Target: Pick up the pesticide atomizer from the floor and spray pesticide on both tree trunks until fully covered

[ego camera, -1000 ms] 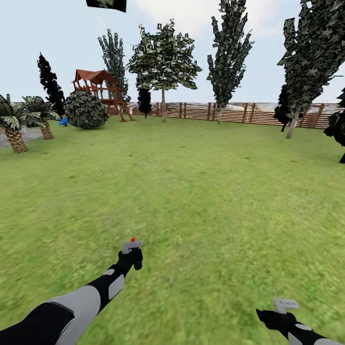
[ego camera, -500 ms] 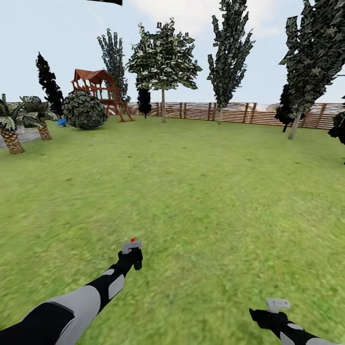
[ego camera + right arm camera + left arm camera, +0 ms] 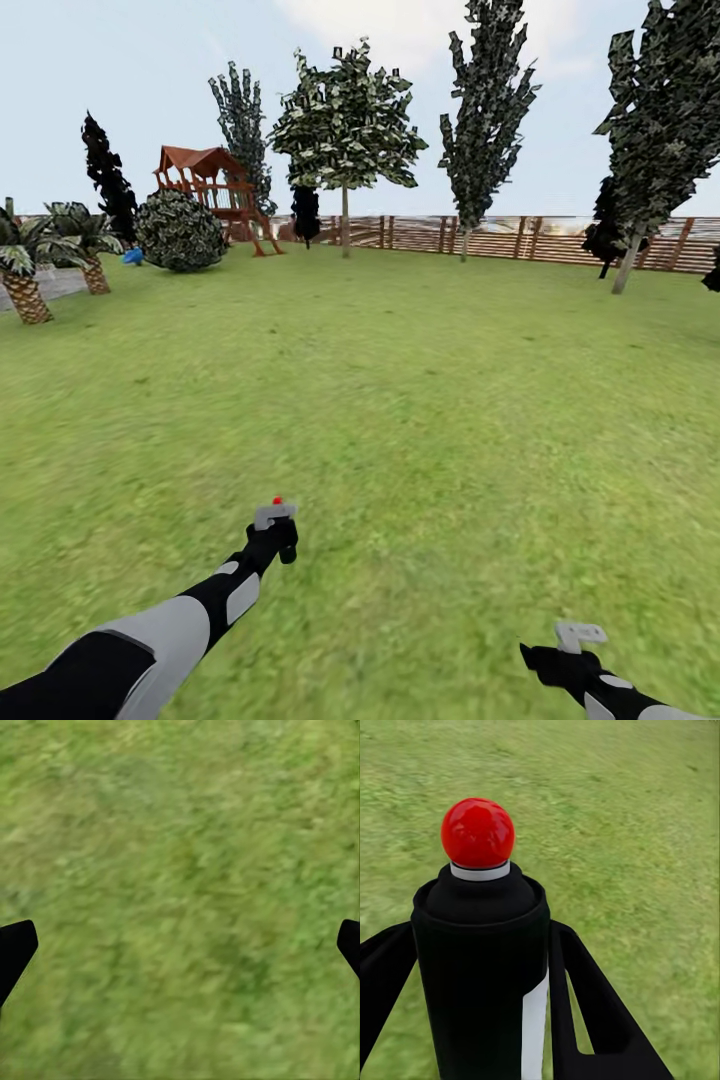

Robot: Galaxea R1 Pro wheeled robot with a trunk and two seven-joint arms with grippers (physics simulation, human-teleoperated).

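Looking out from the head camera, I see the left gripper [image 3: 272, 535] clamped on the pesticide atomizer [image 3: 274, 514], held over the lawn [image 3: 420, 400], its red dot up. The right gripper [image 3: 570, 655] hangs low at my right. A leafy tree [image 3: 345, 125] stands far off by the fence [image 3: 520, 238].

On the left wrist, both fingers [image 3: 592, 1012] flank the dark bottle.

On the right wrist, fingertips [image 3: 15, 949] sit wide apart over grass.
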